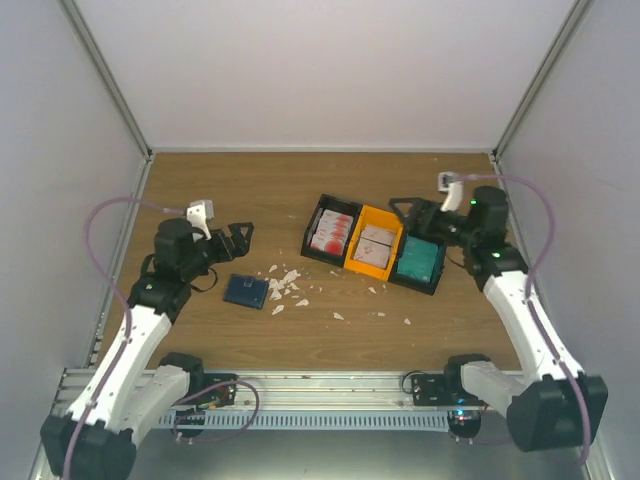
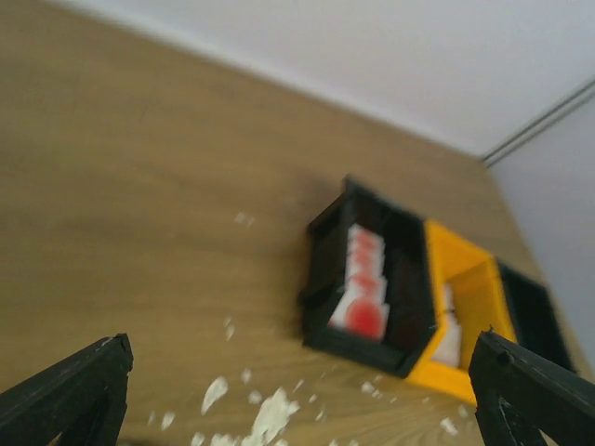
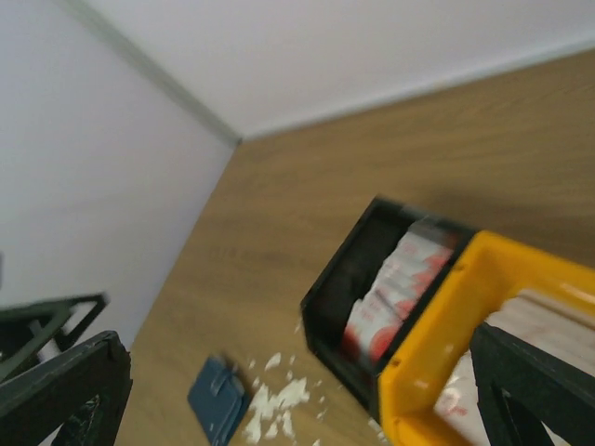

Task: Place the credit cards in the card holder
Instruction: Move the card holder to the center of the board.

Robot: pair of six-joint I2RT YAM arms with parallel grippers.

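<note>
Brown wooden table [image 1: 200,190], matte, with grain running left to right. Closed in on three sides by plain pale walls: back wall [image 1: 320,70] white, left wall [image 1: 50,150] and right wall [image 1: 595,120] a shade greyer. Grey metal strips [image 1: 105,72] along both rear corners, slanting down to the tabletop. Along the near edge, a slotted aluminium rail [image 1: 330,385], then a ribbed grey ledge [image 1: 330,420]. Soft, even light; only faint shadows on the wood. Blurred in both wrist views, the same wood meeting white wall.
</note>
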